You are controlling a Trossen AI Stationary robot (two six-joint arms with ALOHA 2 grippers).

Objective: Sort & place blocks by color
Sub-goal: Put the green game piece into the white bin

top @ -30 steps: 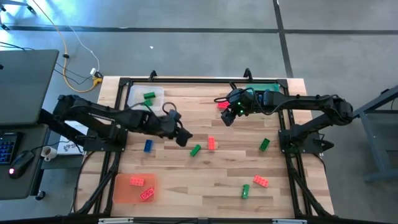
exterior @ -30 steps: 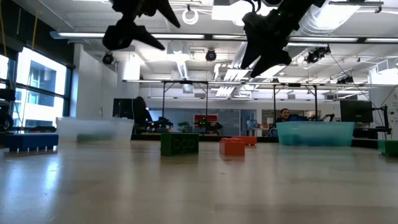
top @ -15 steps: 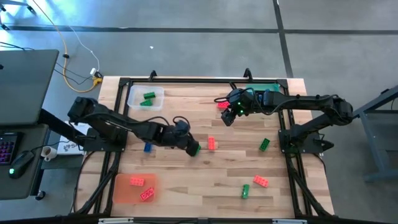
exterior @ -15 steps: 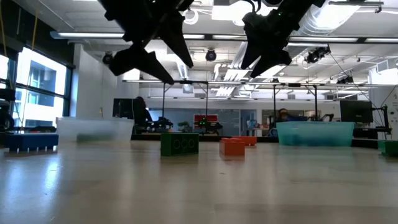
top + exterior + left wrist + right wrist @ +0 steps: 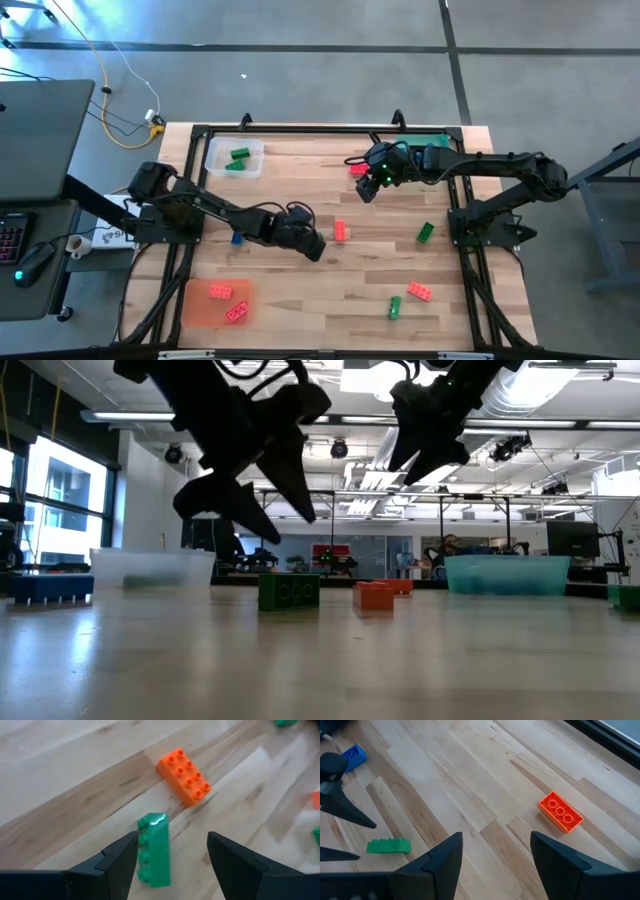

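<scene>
Looking down from the high view, the left gripper point(image 5: 312, 243) was seen low over mid-table, hiding the green block beneath it, with a red block point(image 5: 340, 231) just beside it, while the right gripper point(image 5: 367, 189) hung near the far edge and other blocks lay scattered or in the clear tray point(image 5: 216, 163) and orange tray point(image 5: 192, 306). At table level, the left gripper point(image 5: 258, 510) was noted spread wide above the green block point(image 5: 288, 591), and the right gripper point(image 5: 420, 455) hung high, likewise parted. Through the left wrist view the green block point(image 5: 154, 850) was recorded between the open fingers point(image 5: 112, 865), untouched, and in the right wrist view open, empty fingers point(image 5: 440, 860) were seen above the wood.
</scene>
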